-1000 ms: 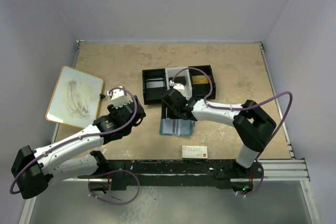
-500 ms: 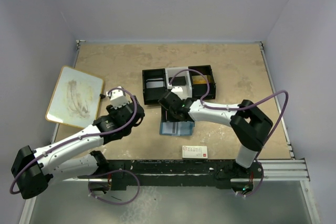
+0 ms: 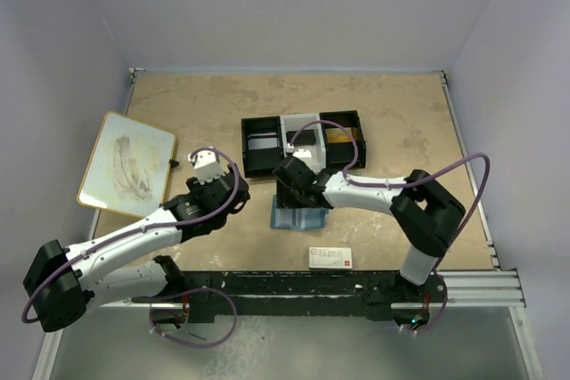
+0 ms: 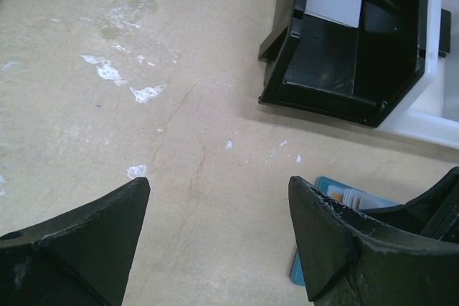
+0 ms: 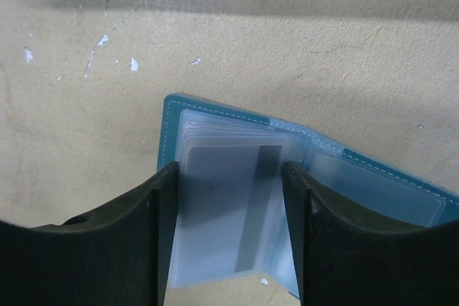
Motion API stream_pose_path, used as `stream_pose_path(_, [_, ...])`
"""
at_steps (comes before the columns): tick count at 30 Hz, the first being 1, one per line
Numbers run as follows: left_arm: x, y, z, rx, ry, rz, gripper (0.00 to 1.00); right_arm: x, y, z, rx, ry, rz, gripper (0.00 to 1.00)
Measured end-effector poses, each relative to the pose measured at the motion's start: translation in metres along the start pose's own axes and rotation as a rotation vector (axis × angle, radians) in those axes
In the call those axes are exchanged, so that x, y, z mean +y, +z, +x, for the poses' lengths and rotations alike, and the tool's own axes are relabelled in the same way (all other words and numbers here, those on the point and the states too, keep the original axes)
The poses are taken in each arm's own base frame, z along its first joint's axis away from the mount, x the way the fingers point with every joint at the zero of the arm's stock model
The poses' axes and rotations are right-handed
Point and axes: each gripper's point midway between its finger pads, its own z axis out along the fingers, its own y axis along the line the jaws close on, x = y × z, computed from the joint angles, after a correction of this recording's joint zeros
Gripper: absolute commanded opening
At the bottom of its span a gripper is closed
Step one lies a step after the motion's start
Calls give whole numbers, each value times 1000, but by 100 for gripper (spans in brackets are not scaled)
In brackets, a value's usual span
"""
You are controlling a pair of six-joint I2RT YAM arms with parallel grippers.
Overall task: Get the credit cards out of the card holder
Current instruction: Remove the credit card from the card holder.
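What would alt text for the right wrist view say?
An open blue card holder lies on a beige table, a grey card visible in its clear pocket. The right pincer's two black fingers flank that card.

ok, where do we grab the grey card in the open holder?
Probably across its short width, gripping the two long edges, coming down at a slant: the grey card lies flat in a clear sleeve of the opened card holder, and the right gripper straddles that width. Which end the sleeve opens at isn't visible.

Beige table (image 3: 401, 131), open card holder (image 3: 298, 220), tray (image 3: 245, 144), whiteboard (image 3: 125, 162), white box (image 3: 329, 257)
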Motion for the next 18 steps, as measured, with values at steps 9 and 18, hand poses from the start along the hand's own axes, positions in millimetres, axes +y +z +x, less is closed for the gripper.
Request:
stream_pose_path(9, [-30,1,13,76,12,120,76,-1,-3,-3,22,110,-202,64])
stream_pose_path(18, [-41,3,24,118,29,157,76,2,-2,-8,0,100,-202,72])
